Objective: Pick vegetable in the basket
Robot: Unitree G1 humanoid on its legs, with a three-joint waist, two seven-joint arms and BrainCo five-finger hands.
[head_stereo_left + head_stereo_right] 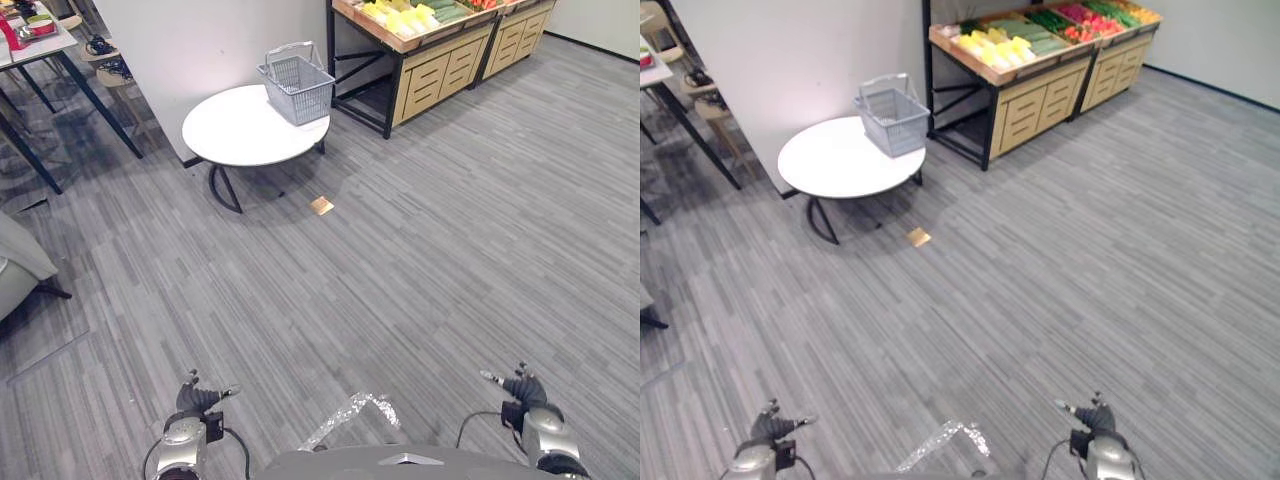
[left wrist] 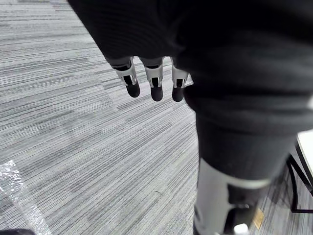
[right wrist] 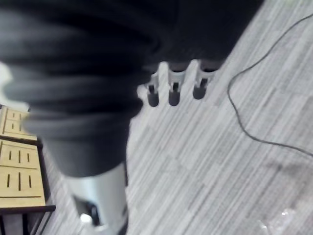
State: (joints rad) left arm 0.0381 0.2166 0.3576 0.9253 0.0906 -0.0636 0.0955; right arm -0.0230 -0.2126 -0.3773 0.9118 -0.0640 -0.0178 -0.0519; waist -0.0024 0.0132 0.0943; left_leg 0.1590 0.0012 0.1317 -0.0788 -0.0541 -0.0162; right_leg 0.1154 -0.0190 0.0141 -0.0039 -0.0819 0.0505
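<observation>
Grey plank floor (image 1: 450,250), white wall (image 1: 190,50), round white table (image 1: 235,130), wood drawer stand (image 1: 1025,105) back rt.

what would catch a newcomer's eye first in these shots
Probably the grey wire basket, apparently empty, standing at the far edge of the round white table, well ahead of the robot. Next comes the wooden produce stand to the table's right, its top filled with yellow, green and red vegetables. The left hand and the right hand hang low and open, holding nothing.
</observation>
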